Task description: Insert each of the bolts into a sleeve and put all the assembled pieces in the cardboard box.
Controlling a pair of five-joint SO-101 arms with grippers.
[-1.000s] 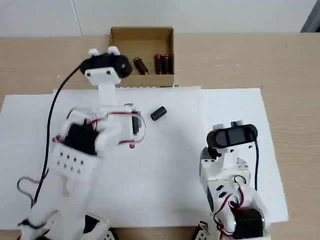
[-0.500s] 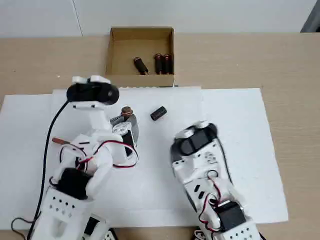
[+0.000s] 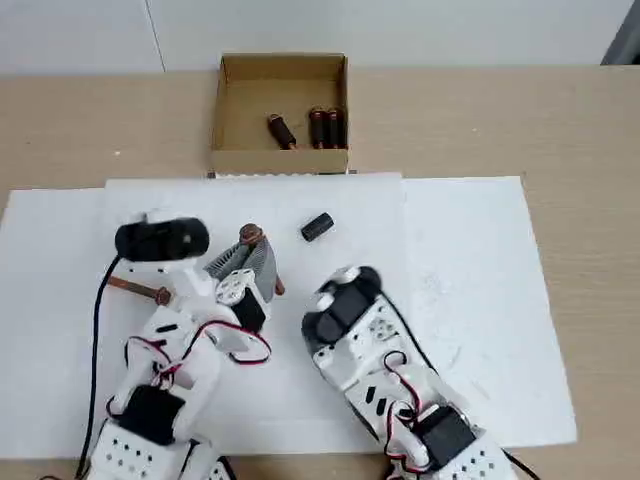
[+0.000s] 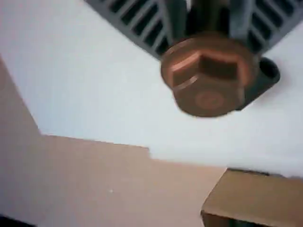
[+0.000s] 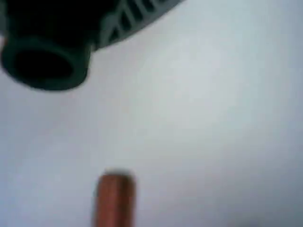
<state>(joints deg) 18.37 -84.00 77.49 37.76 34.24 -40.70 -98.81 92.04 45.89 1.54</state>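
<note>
White paper (image 3: 460, 250) covers the wooden worktop (image 3: 500, 110); the left gripper (image 3: 251, 254), ribbed grey jaws clamped on a coppery hex-headed bolt (image 4: 208, 78), sits near the black cylindrical sleeve (image 3: 317, 227), cardboard box (image 3: 280, 160) beyond.

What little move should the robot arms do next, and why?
The left gripper grips a bolt near its head. The right gripper holds a black sleeve. In the right wrist view the bolt's tip sits apart from the sleeve's open end. So the arms should probably ease together until the tip meets the hole.
</note>
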